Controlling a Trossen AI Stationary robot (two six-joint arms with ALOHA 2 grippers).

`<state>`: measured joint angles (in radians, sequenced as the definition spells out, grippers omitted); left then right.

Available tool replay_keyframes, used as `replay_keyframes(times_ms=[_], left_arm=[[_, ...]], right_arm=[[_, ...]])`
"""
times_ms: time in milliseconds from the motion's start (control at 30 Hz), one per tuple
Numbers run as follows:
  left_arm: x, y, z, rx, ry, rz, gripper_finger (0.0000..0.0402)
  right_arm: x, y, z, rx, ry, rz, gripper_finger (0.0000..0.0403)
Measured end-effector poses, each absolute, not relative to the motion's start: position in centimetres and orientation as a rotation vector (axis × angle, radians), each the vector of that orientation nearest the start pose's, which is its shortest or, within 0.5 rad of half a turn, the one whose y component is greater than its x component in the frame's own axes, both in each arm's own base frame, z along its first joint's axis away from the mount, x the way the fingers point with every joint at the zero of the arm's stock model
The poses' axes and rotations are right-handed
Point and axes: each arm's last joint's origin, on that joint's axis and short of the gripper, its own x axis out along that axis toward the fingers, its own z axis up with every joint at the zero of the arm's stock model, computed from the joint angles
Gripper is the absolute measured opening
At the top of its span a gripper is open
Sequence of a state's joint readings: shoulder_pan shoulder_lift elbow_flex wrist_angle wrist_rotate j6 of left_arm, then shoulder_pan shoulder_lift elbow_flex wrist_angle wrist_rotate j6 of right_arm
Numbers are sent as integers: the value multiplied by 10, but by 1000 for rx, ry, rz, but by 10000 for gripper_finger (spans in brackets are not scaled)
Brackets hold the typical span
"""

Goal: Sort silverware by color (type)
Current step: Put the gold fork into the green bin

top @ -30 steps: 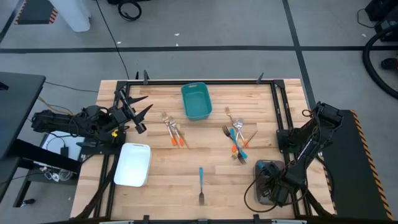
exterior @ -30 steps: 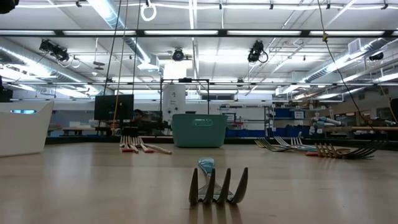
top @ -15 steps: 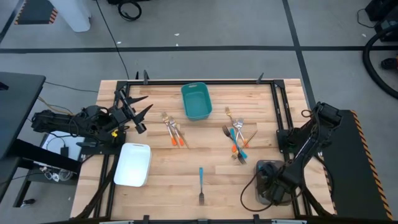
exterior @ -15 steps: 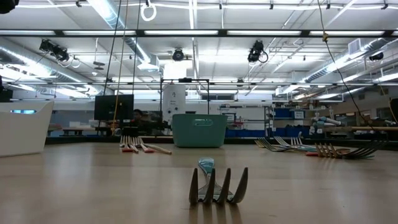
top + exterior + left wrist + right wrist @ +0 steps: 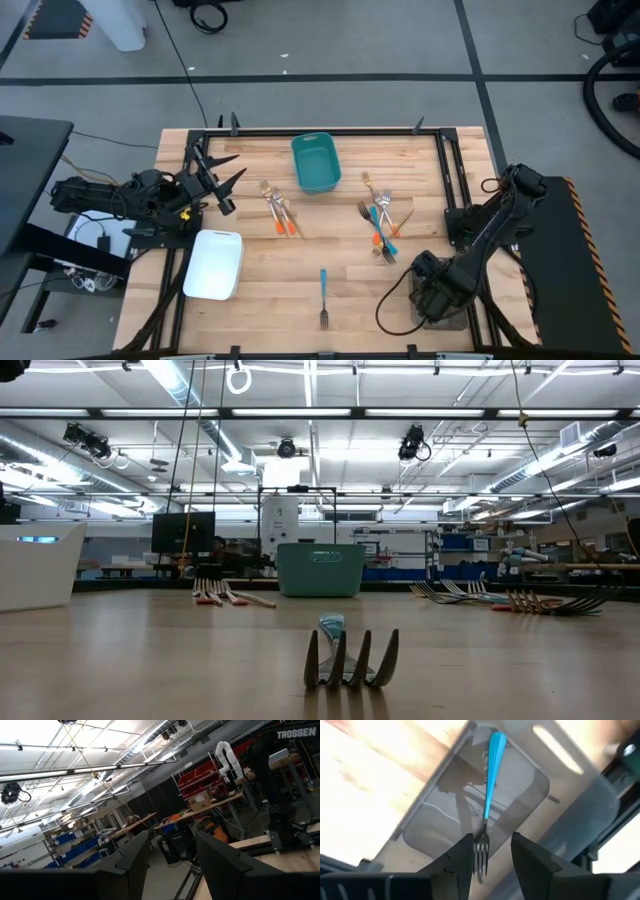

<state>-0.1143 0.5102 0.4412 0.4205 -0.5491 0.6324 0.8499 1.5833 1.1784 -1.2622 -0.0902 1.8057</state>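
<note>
The silverware lies in groups on the wooden table. Orange-handled forks [image 5: 281,212] are left of centre, and a mixed pile of blue, orange and gold pieces [image 5: 381,226] lies right of centre. One blue-handled fork [image 5: 323,297] is near the front edge. Another blue-handled fork [image 5: 490,785] lies flat in the grey tray [image 5: 520,785] at the front right. My right gripper [image 5: 492,850] hangs open over that tray, its fingers either side of the fork's tines without touching them. My left gripper [image 5: 240,164] waits open at the table's left edge.
A teal bin [image 5: 315,162] stands at the far middle. A white tray [image 5: 214,264] sits at the front left. Black frame rails [image 5: 448,175] run along the table's sides. Bare wood lies between the front fork and the trays.
My right arm's wrist has shifted a little toward the table's left and far side above the grey tray. Its cable loop now hangs out wider over the table. The silverware on the table has not moved.
</note>
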Motion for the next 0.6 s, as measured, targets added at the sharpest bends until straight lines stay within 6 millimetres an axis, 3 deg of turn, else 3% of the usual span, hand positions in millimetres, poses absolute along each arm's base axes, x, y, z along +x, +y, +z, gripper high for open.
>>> replay_keyframes(times_ms=[267,600], left_arm=[[127,1,304,438,-168,499,172],[130,0,291,323,-80,459,172]], right_arm=[[187,187,265,616,1501,-789,138],[205,169,281,554,1526,-699,137]])
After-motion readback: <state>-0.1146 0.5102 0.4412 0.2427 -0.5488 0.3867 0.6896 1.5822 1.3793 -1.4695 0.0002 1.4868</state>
